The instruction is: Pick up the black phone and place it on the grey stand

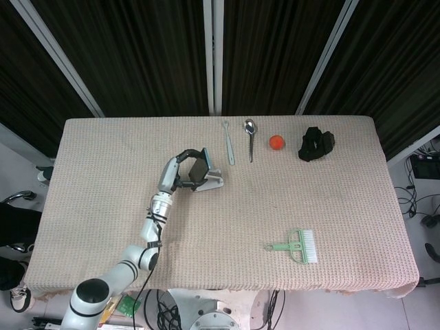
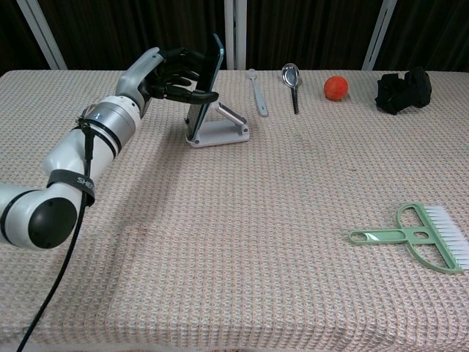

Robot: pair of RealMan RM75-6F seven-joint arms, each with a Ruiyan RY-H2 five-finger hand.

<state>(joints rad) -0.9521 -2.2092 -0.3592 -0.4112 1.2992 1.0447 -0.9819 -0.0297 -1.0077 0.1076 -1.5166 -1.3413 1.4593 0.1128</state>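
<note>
Head view: the left hand [image 1: 184, 167] is out over the left-centre of the table [image 1: 103, 206], well in from every edge. Its fingers are wrapped round the black phone [image 1: 199, 169], which sits at the grey stand [image 1: 212, 181]. From above I cannot tell whether the phone is fully seated. The right hand is not in either view. Along the far edge lie a plastic fork [image 1: 229, 143], a metal spoon [image 1: 250, 137], an orange ball [image 1: 276, 142] and a black object [image 1: 315, 144]. A green brush [image 1: 297, 245] is toward the near right corner.

Chest view: the left hand [image 2: 167, 75] clamps the phone [image 2: 205, 88] at its upper part, dark fingers [image 2: 192, 94] lying across the face, grip from the long edges. The phone stands nearly upright, leaning back on the stand [image 2: 220, 128], lower end down at the stand's lip; contact there looks likely but is partly hidden.

Handling judgement: rigid, thin slab, moderate weight, smooth glass face, so slippery under the fingers and liable to tip off a light stand. Best held by the long edges near the middle, released only once the bottom rests in the lip.
</note>
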